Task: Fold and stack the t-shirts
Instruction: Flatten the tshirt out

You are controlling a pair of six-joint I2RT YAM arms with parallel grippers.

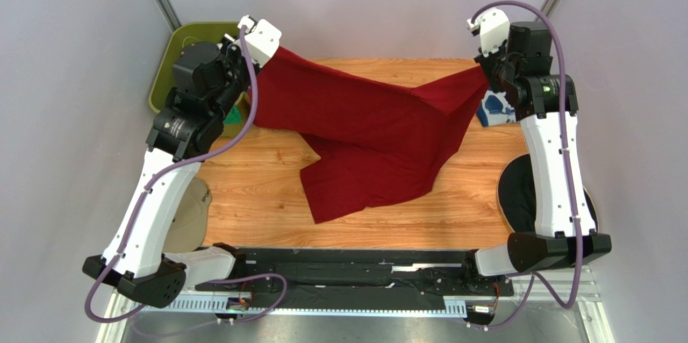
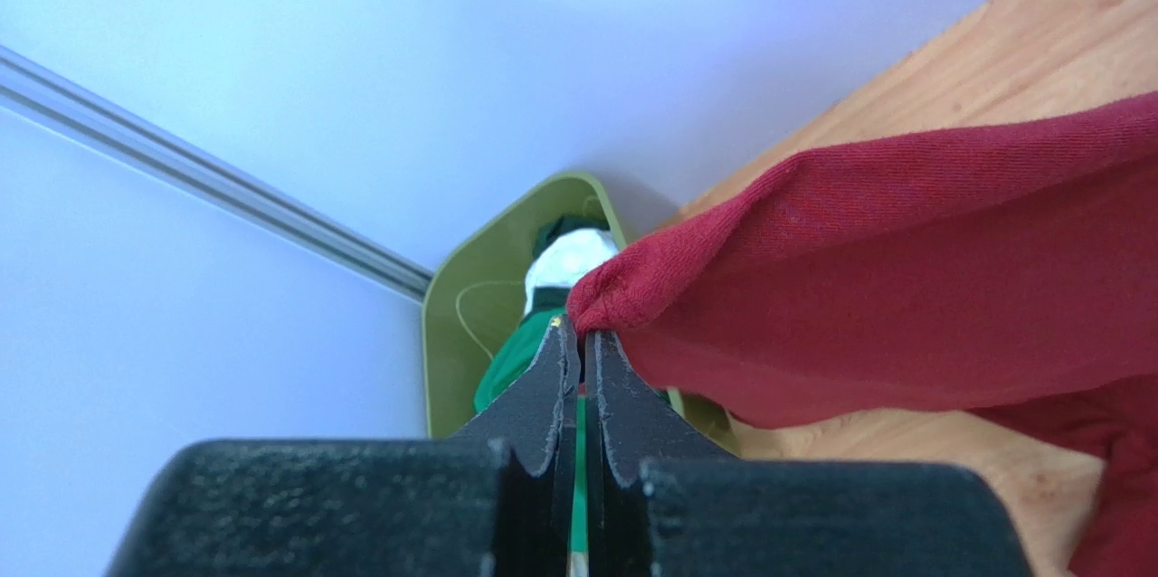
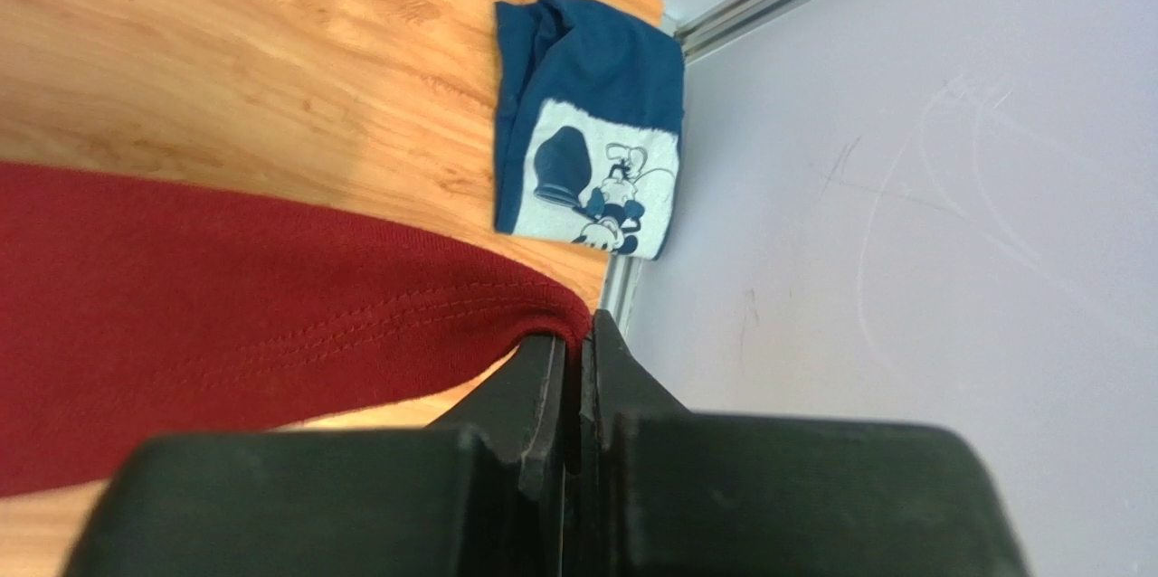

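Left gripper (image 2: 582, 340) clamped on one end of the dark red t-shirt (image 1: 371, 129), right gripper (image 3: 578, 333) pinched tight on the opposite end, cloth stretched between them above the counter (image 1: 250, 190), lower part sagging toward the wood, navy-blue t-shirt (image 3: 591, 130) lying at the counter's far right corner

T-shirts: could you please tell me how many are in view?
3. Red one, hung between the arms over the table; navy one, at the far right edge; green one, in the far-left bin, partly hidden. Others may be hidden.
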